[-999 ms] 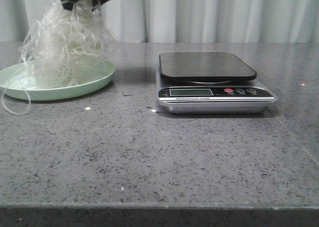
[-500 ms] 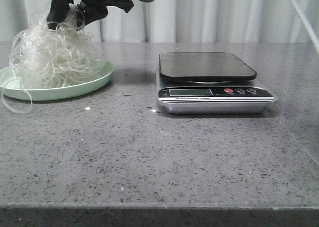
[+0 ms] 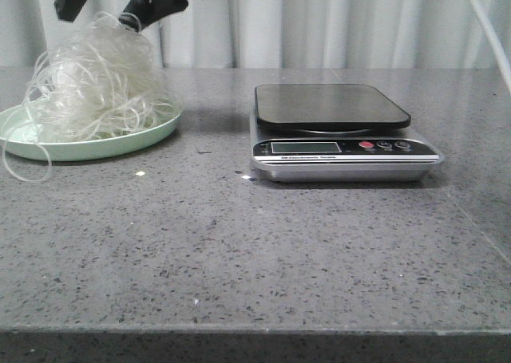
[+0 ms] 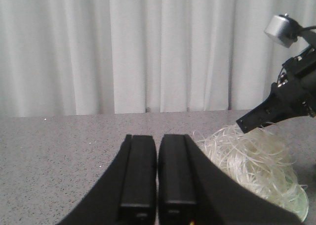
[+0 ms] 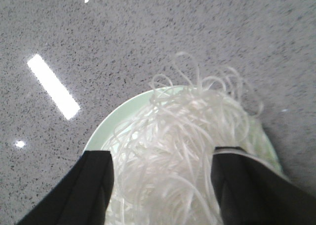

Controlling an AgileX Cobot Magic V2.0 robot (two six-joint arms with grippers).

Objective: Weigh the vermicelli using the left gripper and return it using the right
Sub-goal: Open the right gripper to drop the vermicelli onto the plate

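Both fingers of the right gripper [image 3: 110,2] are spread above the vermicelli [image 3: 96,88] (stray strands could snag and drag off the plate [image 3: 144,138]).

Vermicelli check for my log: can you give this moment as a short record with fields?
vermicelli: piled on the plate, one strand trailing over its near rim
plate: pale green, on the table's left
scale: platform bare, right of the plate
right gripper: open, directly above the vermicelli
left gripper: shut, empty, beside the plate
table: grey speckled stone
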